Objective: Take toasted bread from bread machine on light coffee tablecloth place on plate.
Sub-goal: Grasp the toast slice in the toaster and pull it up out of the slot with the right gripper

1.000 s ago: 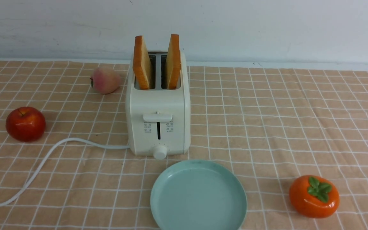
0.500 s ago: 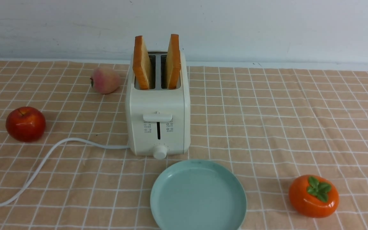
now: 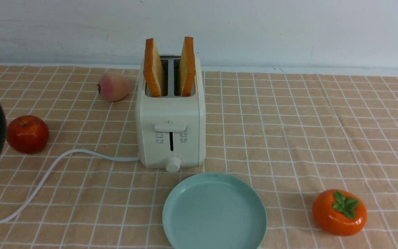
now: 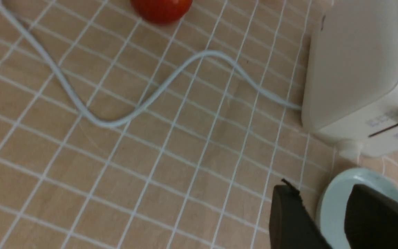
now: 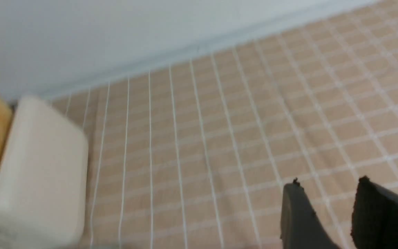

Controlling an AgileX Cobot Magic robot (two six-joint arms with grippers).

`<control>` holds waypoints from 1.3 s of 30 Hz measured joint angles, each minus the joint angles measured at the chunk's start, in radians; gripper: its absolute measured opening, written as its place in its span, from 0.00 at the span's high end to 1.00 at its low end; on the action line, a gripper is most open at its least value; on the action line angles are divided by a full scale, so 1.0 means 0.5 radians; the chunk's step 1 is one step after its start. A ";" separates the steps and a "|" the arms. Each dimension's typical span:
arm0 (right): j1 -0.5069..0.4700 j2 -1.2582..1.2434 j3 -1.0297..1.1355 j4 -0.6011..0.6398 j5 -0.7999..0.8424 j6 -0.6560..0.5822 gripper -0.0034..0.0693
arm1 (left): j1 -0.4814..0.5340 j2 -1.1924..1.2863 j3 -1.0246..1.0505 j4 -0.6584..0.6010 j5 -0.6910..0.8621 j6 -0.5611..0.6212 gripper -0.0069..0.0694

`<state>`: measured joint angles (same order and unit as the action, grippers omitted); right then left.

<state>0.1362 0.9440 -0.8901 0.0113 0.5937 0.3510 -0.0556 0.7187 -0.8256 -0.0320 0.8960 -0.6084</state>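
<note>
Front view: a black cable [image 3: 1, 128] has just swung in at the left edge, so the left arm looks to be starting its approach, toasted bread [image 3: 153, 67] upright in the bread machine [image 3: 170, 117], none on the plate [image 3: 214, 214], left gripper [image 4: 320, 188] and right gripper [image 5: 327, 181] both open and empty

Looping cord [image 4: 112, 123] (white) beside bread machine [image 4: 354, 62]

Left claw [image 4: 321, 189], jaws parted with nothing between them, right claw [image 5: 328, 183], jaws likewise parted, nothing held
</note>
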 joint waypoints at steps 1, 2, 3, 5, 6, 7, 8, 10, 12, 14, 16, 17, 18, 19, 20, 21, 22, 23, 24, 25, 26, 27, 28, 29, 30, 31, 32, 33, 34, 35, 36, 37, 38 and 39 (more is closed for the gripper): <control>0.051 0.084 -0.032 0.078 0.109 -0.085 0.62 | 0.000 0.006 0.000 -0.013 0.037 0.011 0.60; 0.088 0.155 -0.067 0.146 0.221 -0.155 0.62 | 0.000 0.008 0.000 -0.025 0.058 0.027 0.60; 0.129 0.247 -0.121 0.236 0.319 -0.240 0.62 | 0.000 0.012 0.005 -0.039 0.073 0.053 0.60; 0.198 0.426 -0.258 0.418 0.451 -0.401 0.62 | 0.000 0.014 0.023 -0.067 0.079 0.108 0.60; 0.203 0.443 -0.273 0.435 0.451 -0.416 0.62 | 0.000 0.014 0.028 -0.070 0.079 0.118 0.60; 0.240 0.558 -0.363 0.541 0.479 -0.507 0.62 | 0.000 0.016 0.044 -0.103 0.085 0.147 0.60; 0.258 0.589 -0.393 0.574 0.483 -0.549 0.62 | 0.000 0.016 0.049 -0.114 0.089 0.153 0.60; 0.340 0.771 -0.603 0.760 0.472 -0.702 0.61 | 0.000 0.019 0.083 -0.193 0.104 0.202 0.60; 0.414 0.911 -0.772 0.839 0.461 -0.764 0.59 | -0.031 0.020 0.100 -0.234 0.119 0.241 0.60; 0.499 1.078 -0.990 0.866 0.455 -0.792 0.56 | -0.100 0.020 0.102 -0.258 0.130 0.291 0.60; 0.591 1.289 -1.259 0.870 0.454 -0.799 0.50 | -0.193 0.020 0.102 -0.269 0.132 0.336 0.60; 0.591 1.289 -1.285 0.868 0.454 -0.799 0.50 | -0.193 0.020 0.102 -0.269 0.132 0.336 0.60; 0.645 1.430 -1.489 0.863 0.449 -0.784 0.45 | -0.245 0.020 0.102 -0.273 0.133 0.355 0.60; 0.670 1.498 -1.590 0.855 0.449 -0.767 0.42 | -0.271 0.020 0.102 -0.275 0.136 0.359 0.60; 0.699 1.582 -1.691 0.844 0.448 -0.745 0.39 | -0.284 0.020 0.102 -0.275 0.144 0.359 0.60; 0.726 1.664 -1.812 0.830 0.445 -0.726 0.36 | -0.301 0.021 0.102 -0.275 0.158 0.359 0.60; 0.749 1.742 -1.928 0.811 0.443 -0.702 0.32 | -0.309 0.021 0.102 -0.280 0.175 0.359 0.60; 0.769 1.834 -2.058 0.785 0.433 -0.688 0.29 | -0.315 0.021 0.102 -0.282 0.192 0.359 0.60; 0.776 1.848 -2.099 0.776 0.433 -0.679 0.28 | -0.317 0.021 0.102 -0.284 0.201 0.359 0.60; 0.789 1.935 -2.212 0.754 0.424 -0.659 0.26 | -0.317 0.021 0.102 -0.284 0.212 0.359 0.60; 0.798 2.029 -2.309 0.723 0.419 -0.645 0.23 | -0.317 0.021 0.102 -0.284 0.231 0.359 0.60; 0.798 2.068 -2.363 0.708 0.414 -0.638 0.23 | -0.317 0.021 0.102 -0.284 0.239 0.359 0.60; 0.798 2.127 -2.418 0.677 0.406 -0.627 0.22 | -0.317 0.021 0.102 -0.284 0.251 0.359 0.60; 0.798 2.203 -2.462 0.621 0.391 -0.619 0.22 | -0.317 0.021 0.102 -0.284 0.267 0.359 0.60; 0.798 2.231 -2.479 0.595 0.371 -0.616 0.21 | -0.317 0.021 0.102 -0.284 0.272 0.359 0.60; 0.798 2.285 -2.491 0.546 0.350 -0.615 0.21 | -0.317 0.021 0.102 -0.284 0.279 0.359 0.60; 0.798 2.316 -2.497 0.496 0.338 -0.605 0.21 | -0.317 0.021 0.102 -0.284 0.281 0.359 0.60; 0.798 2.353 -2.498 0.445 0.324 -0.584 0.21 | -0.317 0.021 0.102 -0.284 0.283 0.359 0.60; 0.796 2.385 -2.499 0.408 0.316 -0.556 0.22 | -0.317 0.021 0.102 -0.284 0.283 0.359 0.60; 0.796 2.408 -2.499 0.364 0.306 -0.531 0.22 | -0.317 0.021 0.102 -0.284 0.283 0.359 0.60; 0.796 2.427 -2.499 0.334 0.296 -0.501 0.23 | -0.317 0.021 0.102 -0.284 0.283 0.359 0.60; 0.796 2.447 -2.499 0.309 0.291 -0.475 0.25 | -0.317 0.021 0.102 -0.286 0.283 0.359 0.60; 0.796 2.458 -2.499 0.281 0.281 -0.450 0.27 | -0.317 0.021 0.102 -0.290 0.283 0.359 0.60; 0.796 2.463 -2.499 0.267 0.272 -0.438 0.32 | -0.317 0.021 0.102 -0.290 0.283 0.359 0.60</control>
<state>0.5344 2.1753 -2.1395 0.1447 0.7295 0.1321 -0.2143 0.7290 -0.7745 -0.1771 1.0377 -0.4287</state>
